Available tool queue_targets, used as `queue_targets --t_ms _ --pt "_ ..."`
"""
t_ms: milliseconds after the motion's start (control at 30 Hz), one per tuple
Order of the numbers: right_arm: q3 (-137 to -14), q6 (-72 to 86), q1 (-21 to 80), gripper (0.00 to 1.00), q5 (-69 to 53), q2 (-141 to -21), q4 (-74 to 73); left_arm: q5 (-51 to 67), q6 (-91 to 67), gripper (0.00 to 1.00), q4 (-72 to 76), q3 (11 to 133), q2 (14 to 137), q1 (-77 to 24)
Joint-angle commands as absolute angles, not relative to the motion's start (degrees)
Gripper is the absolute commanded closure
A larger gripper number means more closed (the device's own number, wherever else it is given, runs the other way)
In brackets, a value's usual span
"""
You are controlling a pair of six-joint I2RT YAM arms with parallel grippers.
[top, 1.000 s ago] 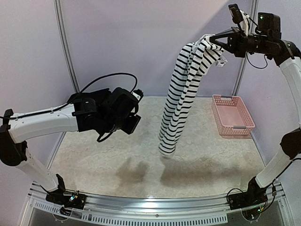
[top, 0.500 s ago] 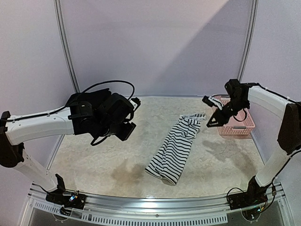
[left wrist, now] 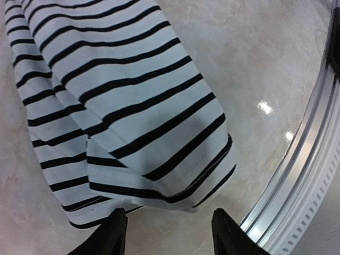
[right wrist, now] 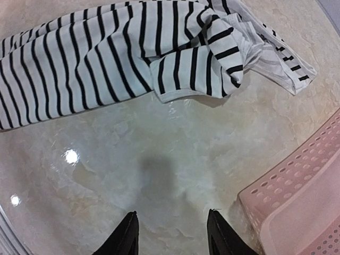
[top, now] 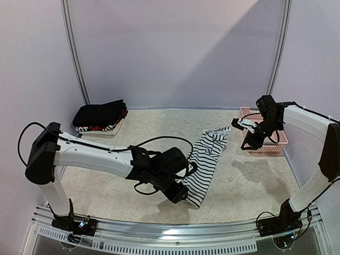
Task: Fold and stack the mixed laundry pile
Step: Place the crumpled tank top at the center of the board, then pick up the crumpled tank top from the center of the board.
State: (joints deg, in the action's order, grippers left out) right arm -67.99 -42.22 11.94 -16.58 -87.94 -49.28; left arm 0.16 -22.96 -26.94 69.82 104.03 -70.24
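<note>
- metal rail [top: 170,229] runs along the near edge of the surface [top: 255,183]; it also shows in the left wrist view [left wrist: 297,180]
- left tool [top: 178,192] is low over the near-centre of the surface, at the near end of the striped tank top [top: 206,156]
- left wrist view: left tool [left wrist: 167,239] spread wide with nothing between the fingers [left wrist: 111,236]; the hem of the striped tank top [left wrist: 133,106] lies just past the tips, not gripped
- striped tank top lies loose on the surface, a long shape running from near-centre up toward the far right, far end bunched and creased
- right tool [top: 251,139] hangs on the right side, between the far end of the top and the pink perforated basket [top: 272,147]
- right wrist view: right tool [right wrist: 172,234] wide and empty, over bare surface; striped tank top [right wrist: 106,58] across the top of the view, basket [right wrist: 297,202] at lower right
- folded pile [top: 100,116] at the far left corner: black garment on top, red-and-black plaid edge showing below it; well apart from both tools
</note>
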Motion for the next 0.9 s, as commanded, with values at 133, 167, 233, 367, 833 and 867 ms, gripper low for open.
queue_targets --t_ms 133,167,233,367,833,867 --pt "-82.12 -35.75 13.61 0.51 -19.8 -105.59 -42.7 1.66 -33.6 0.48 -20.26 73.17 108.58 -71.37" --pt "-83.87 -35.04 13.68 0.49 -20.63 -107.54 -42.96 1.56 -33.65 0.5 -20.55 73.82 109.26 -71.37" --pt "-86.57 -33.29 14.15 0.48 -21.15 -111.96 -43.02 0.89 -34.16 0.53 -22.2 74.97 110.52 -71.37" --pt "-90.46 -32.7 14.83 0.49 -20.83 -117.93 -45.28 0.39 -34.31 0.57 -24.62 76.5 112.15 -71.28" --pt "-90.99 -31.93 14.85 1.0 -23.92 -118.56 -48.12 1.2 -33.29 0.9 -26.53 76.89 110.3 -69.51" --pt "-90.97 -31.71 14.85 1.0 -23.95 -118.3 -48.04 0.61 -32.87 0.8 -26.99 76.9 109.18 -69.32"
